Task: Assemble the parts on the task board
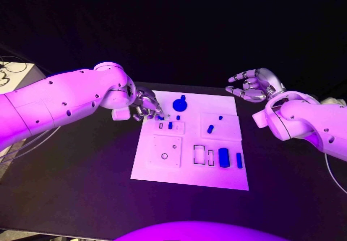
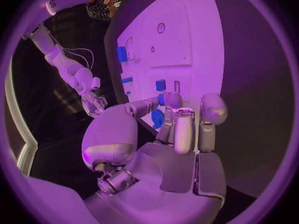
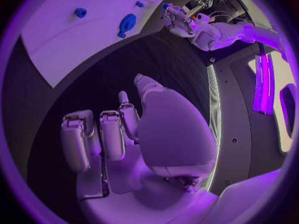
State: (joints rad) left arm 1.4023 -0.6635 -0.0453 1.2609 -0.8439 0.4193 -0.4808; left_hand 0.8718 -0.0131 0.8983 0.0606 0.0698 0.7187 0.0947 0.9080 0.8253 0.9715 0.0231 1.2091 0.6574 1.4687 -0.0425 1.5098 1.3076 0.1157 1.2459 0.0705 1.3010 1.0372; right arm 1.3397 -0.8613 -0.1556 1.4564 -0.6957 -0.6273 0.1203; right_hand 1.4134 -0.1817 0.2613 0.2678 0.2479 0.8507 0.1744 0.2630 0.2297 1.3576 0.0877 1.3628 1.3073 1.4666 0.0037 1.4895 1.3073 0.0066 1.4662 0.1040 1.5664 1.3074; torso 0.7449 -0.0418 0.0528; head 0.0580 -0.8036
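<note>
Head view: left hand [image 1: 147, 108] pinches part [image 1: 158, 117]

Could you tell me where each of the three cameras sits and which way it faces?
Head view: on the robot's head, looking down at the task board; both arms show.
Left wrist view: behind the left robot hand, facing the board; its palm and fingers show.
Right wrist view: behind the right robot hand, held off the board.
Shared: the round blue part appears in the head and right wrist views.
</note>
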